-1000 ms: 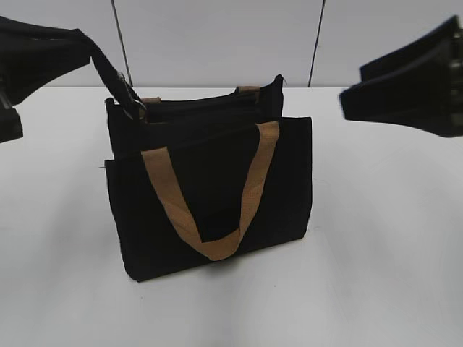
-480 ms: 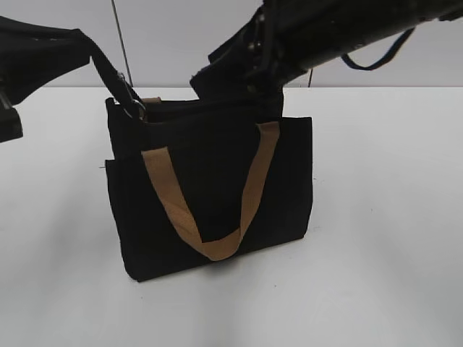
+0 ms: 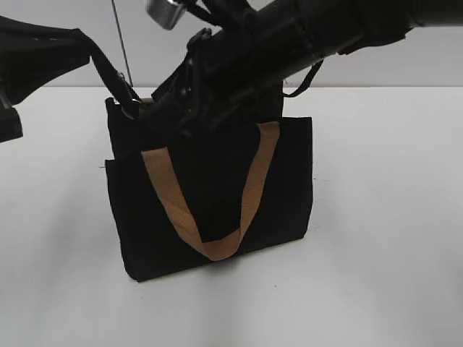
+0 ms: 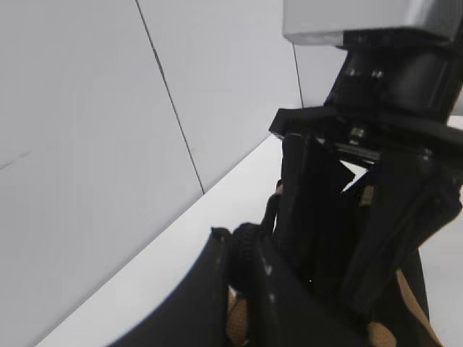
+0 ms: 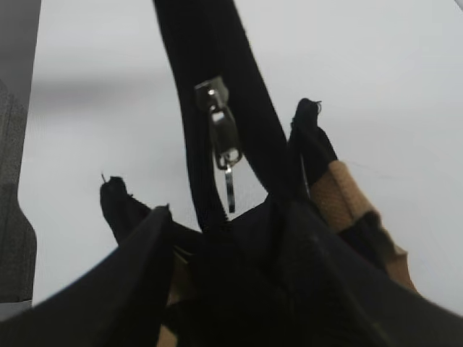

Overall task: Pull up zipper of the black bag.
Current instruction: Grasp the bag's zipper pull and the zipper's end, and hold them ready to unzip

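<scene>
The black bag (image 3: 210,188) stands upright on the white table, its tan handle (image 3: 249,191) hanging down the front. My left gripper (image 3: 79,37) is shut on the free end of the zipper tape (image 3: 108,69) and holds it taut, up and left from the bag's left top corner; the left wrist view (image 4: 246,242) shows the jaws closed on black fabric. My right gripper (image 3: 181,116) reaches across the bag's top to that corner. In the right wrist view its fingers (image 5: 224,217) are open on either side of the tape, just short of the silver pull tab (image 5: 223,137).
The white table (image 3: 391,217) extends around the bag, with a grey panelled wall (image 3: 362,72) behind it. The right arm (image 3: 318,36) lies over the bag's top from the upper right. A tan strap tab (image 5: 340,191) sits beside the right finger.
My right arm has swung in from the right and moved left across the bag's top to the zipper end. The left gripper and the bag have stayed still.
</scene>
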Robot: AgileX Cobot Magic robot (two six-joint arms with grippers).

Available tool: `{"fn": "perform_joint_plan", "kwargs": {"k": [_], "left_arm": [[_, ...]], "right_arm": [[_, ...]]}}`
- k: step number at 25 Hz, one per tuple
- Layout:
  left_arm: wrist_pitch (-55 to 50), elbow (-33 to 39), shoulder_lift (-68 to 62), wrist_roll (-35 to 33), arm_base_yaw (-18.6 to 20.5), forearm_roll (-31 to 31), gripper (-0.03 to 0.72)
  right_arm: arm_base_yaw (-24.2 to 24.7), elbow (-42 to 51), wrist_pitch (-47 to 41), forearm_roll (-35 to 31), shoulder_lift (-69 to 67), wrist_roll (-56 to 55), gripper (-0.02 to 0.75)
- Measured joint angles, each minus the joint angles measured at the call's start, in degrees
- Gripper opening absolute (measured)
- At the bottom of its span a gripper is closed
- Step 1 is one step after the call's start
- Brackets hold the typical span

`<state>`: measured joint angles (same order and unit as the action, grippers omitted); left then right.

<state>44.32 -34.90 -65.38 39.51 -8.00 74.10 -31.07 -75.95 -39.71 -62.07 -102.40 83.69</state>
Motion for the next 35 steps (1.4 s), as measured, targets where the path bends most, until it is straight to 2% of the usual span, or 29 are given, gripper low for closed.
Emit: {"fn": "perform_joint_plan", "kwargs": {"k": [7,15,23,35], "left_arm": [[0.0,0.0,0.0,0.0,0.0,-0.04,0.032],[0.0,0.0,0.0,0.0,0.0,-0.04,0.032],[-0.11,0.0,0.0,0.0,0.0,-0.04,0.032],[-0.18,0.0,0.0,0.0,0.0,-0.06,0.032]], "right_arm": [[-2.56,-0.01,3.1,0.06,-1.29,1.9,0.319],[-2.56,-0.06,4.2,0.06,-1.29,2.48,0.278],[-2.56,-0.06,4.2,0.06,-1.29,2.58,0.18],[-2.56,-0.06,4.37,1.02,-0.06,2.58,0.172]]}}
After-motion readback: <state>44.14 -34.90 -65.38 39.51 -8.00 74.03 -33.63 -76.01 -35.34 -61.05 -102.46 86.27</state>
